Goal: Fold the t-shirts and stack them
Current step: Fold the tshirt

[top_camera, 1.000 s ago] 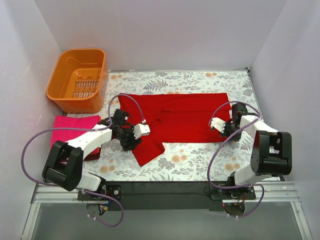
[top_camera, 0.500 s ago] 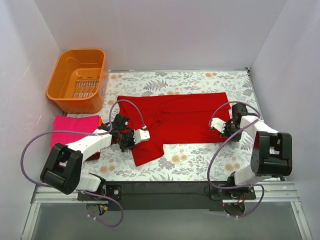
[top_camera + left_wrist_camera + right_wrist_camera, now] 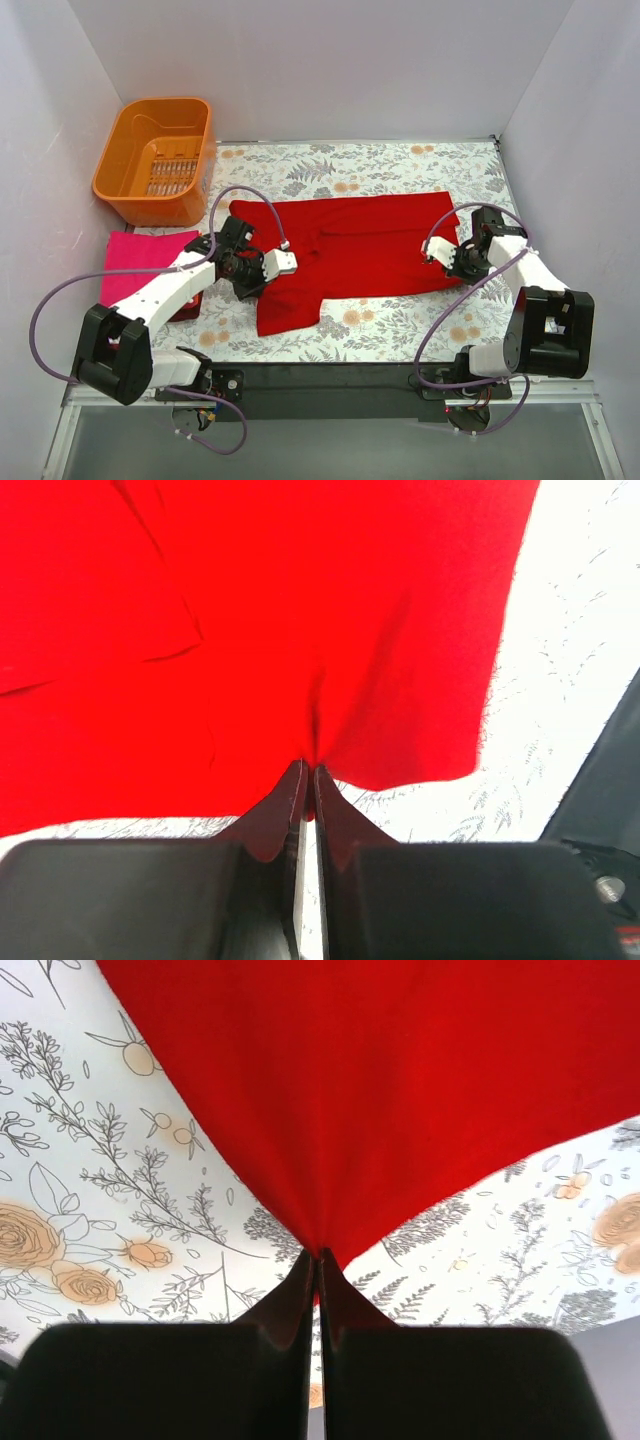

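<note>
A bright red t-shirt (image 3: 350,240) lies spread wide on the floral cloth, one sleeve hanging toward the near side at the left. My left gripper (image 3: 252,270) is shut on its left edge; the left wrist view shows the red cloth (image 3: 300,630) puckered into the closed tips of that gripper (image 3: 308,768). My right gripper (image 3: 452,258) is shut on the shirt's right near corner, and in the right wrist view the cloth (image 3: 380,1090) rises taut from that gripper (image 3: 320,1253). A folded magenta-pink t-shirt (image 3: 135,262) lies at the left.
An orange slotted basket (image 3: 155,160) stands at the far left corner. The grey-and-orange floral cloth (image 3: 400,320) covers the table. White walls close in on the left, back and right. Purple cables loop from both arms.
My left gripper has shut on the shirt's left edge and lifted it slightly. My right gripper has shifted slightly right and nearer, still shut. The shirt is stretched no wider between them.
</note>
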Controlling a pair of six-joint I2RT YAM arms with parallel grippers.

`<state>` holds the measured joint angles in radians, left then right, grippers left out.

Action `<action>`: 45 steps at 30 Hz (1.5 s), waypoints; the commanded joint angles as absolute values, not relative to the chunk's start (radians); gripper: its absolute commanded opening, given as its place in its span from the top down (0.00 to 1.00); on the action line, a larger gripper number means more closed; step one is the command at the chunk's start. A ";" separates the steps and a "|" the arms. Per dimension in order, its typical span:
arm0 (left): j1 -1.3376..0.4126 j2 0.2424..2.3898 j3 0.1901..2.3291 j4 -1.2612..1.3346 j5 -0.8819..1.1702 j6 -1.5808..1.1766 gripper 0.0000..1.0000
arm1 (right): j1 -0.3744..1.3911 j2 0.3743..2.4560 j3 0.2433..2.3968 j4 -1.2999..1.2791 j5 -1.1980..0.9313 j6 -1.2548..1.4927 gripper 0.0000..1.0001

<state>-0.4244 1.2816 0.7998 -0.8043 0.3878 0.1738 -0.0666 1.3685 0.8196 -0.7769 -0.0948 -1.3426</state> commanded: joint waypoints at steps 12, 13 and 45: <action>-0.287 1.472 1.155 -0.897 0.433 0.210 1.00 | -0.101 1.534 1.116 -0.890 -0.150 -1.404 0.99; -0.282 1.494 1.176 -0.896 0.428 0.212 1.00 | -0.101 1.549 1.135 -0.893 -0.156 -1.405 0.99; -0.209 2.043 1.743 -0.936 0.420 0.322 1.00 | -0.063 1.986 1.574 -0.936 -0.149 -1.414 0.99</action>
